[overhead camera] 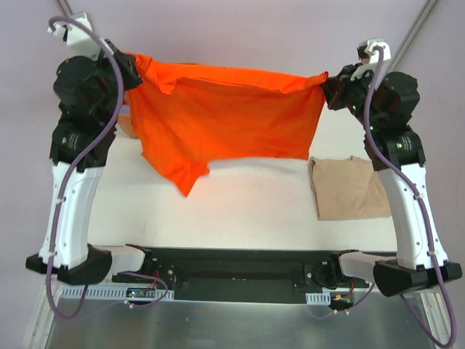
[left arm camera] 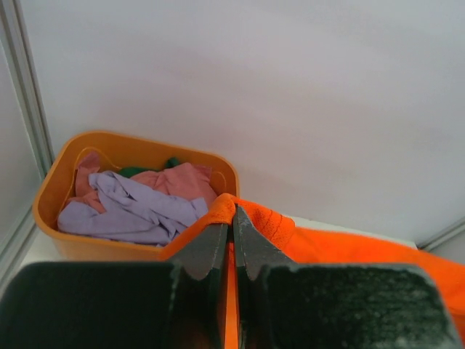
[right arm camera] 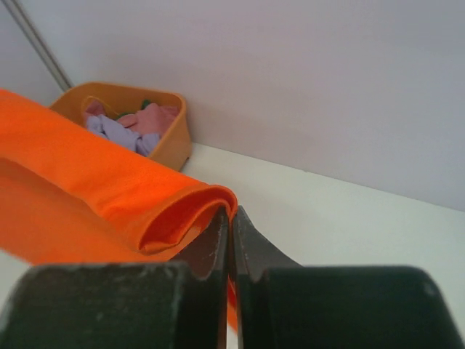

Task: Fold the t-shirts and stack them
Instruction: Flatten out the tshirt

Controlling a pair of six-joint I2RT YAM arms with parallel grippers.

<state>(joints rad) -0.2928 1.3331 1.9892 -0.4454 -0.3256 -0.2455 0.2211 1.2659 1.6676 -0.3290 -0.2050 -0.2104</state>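
A bright orange t-shirt (overhead camera: 225,120) hangs stretched above the table between both arms. My left gripper (overhead camera: 133,67) is shut on its left top corner, the cloth pinched between the fingers (left arm camera: 232,214). At the right top corner my right gripper (overhead camera: 327,86) is shut on the shirt's edge (right arm camera: 231,211). The shirt's lower hem droops to a point (overhead camera: 187,185) at the left. A folded tan t-shirt (overhead camera: 349,187) lies flat on the table at the right. Lilac (left arm camera: 127,207) and pink (left arm camera: 178,180) shirts sit crumpled in the orange tub.
The orange plastic tub (left arm camera: 87,243) stands at the table's far left corner, against the wall; it also shows in the right wrist view as the tub (right arm camera: 171,142). A white tabletop (overhead camera: 247,207) spreads beneath the hanging shirt. Both arm bases sit at the near edge.
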